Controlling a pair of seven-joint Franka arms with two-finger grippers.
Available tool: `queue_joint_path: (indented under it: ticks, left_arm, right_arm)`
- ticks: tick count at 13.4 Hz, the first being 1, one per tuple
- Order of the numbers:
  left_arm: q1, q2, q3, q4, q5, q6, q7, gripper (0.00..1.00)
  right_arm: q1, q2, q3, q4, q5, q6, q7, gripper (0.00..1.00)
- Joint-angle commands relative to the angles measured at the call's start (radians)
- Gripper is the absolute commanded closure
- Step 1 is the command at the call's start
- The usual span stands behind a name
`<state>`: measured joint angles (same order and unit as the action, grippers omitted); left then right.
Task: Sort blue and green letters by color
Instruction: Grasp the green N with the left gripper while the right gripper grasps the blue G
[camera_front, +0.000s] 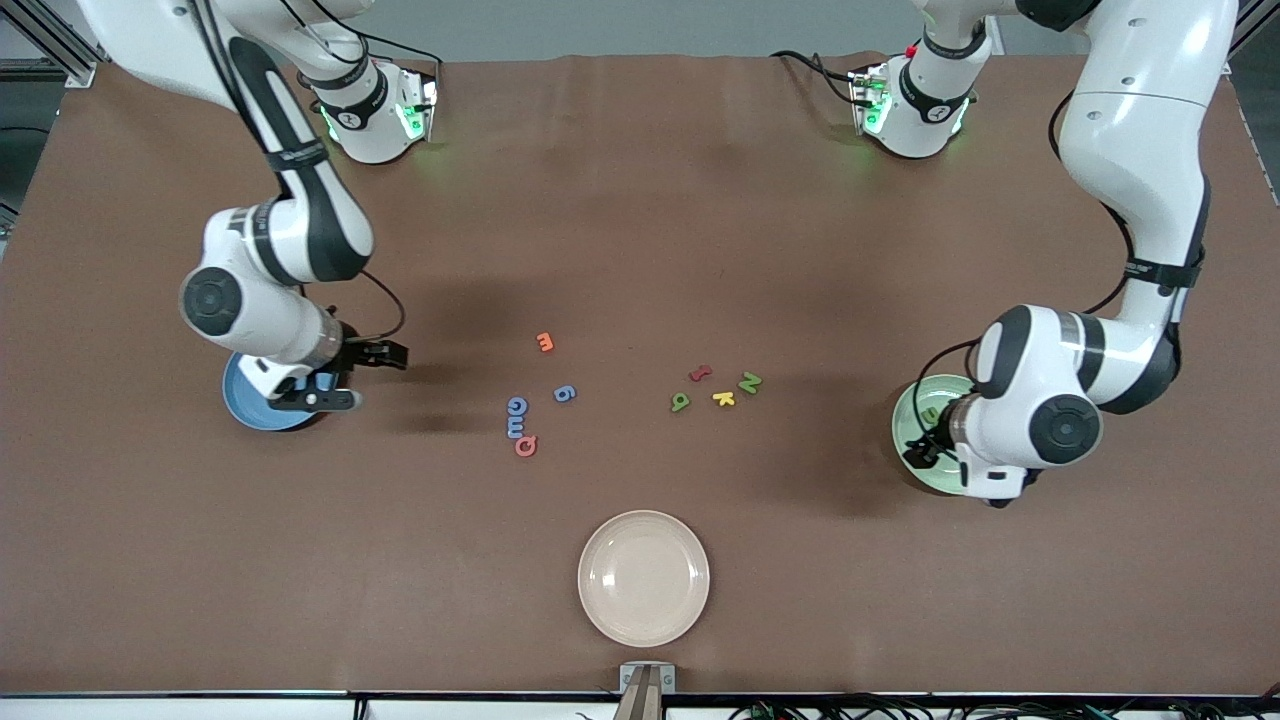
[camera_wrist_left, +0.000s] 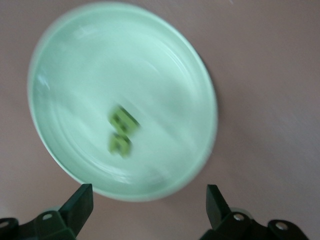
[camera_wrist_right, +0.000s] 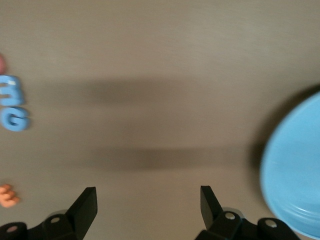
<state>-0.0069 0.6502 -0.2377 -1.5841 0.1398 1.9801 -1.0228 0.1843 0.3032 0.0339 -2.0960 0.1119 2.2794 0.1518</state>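
Three blue letters lie mid-table: a 6 (camera_front: 565, 394), a G (camera_front: 517, 406) and one more (camera_front: 519, 427) touching it. The G (camera_wrist_right: 15, 120) and its neighbour (camera_wrist_right: 10, 92) also show in the right wrist view. Two green letters (camera_front: 750, 382) (camera_front: 680, 402) lie toward the left arm's end. Two more green letters (camera_wrist_left: 120, 120) (camera_wrist_left: 120, 145) lie in the green plate (camera_wrist_left: 200, 90) (camera_front: 905, 425). My left gripper (camera_wrist_left: 150, 205) (camera_front: 925, 448) is open and empty over that plate's edge. My right gripper (camera_wrist_right: 147, 205) (camera_front: 360, 378) is open and empty over bare table beside the blue plate (camera_wrist_right: 295, 185) (camera_front: 250, 410).
An orange letter (camera_front: 545, 342), a pink Q (camera_front: 525, 446), a red letter (camera_front: 700, 373) and a yellow K (camera_front: 724, 398) lie among the blue and green ones. An empty cream plate (camera_front: 644, 578) sits nearest the front camera.
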Motion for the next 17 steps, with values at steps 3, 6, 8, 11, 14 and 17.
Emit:
queue_joint_path:
  ticks: [3, 6, 8, 11, 14, 17]
  left_arm:
    - [-0.151, -0.009, -0.022, -0.016, 0.004, 0.043, -0.21, 0.05]
    - [-0.246, 0.022, -0.02, -0.027, 0.006, 0.141, -0.469, 0.07]
    - [-0.274, 0.034, -0.02, -0.043, 0.008, 0.161, -0.555, 0.09]
    - [-0.3, 0.028, -0.018, -0.134, 0.02, 0.302, -0.699, 0.15]
    - [-0.318, 0.016, -0.02, -0.186, 0.02, 0.31, -0.708, 0.21]
    - [-0.33, 0.009, -0.023, -0.223, 0.02, 0.336, -0.732, 0.28]
  right_arm:
    - [0.107, 0.16, -0.008, 0.19, 0.003, -0.011, 0.143, 0.08]
    - [0.145, 0.244, -0.009, 0.284, 0.002, -0.002, 0.184, 0.08]
    - [0.17, 0.28, -0.009, 0.318, 0.002, 0.0, 0.216, 0.08]
    - [0.207, 0.309, -0.009, 0.327, 0.0, 0.029, 0.262, 0.09]
    - [0.24, 0.338, -0.009, 0.327, 0.0, 0.097, 0.317, 0.1]
    - [0.259, 0.358, -0.011, 0.346, -0.011, 0.104, 0.341, 0.1]
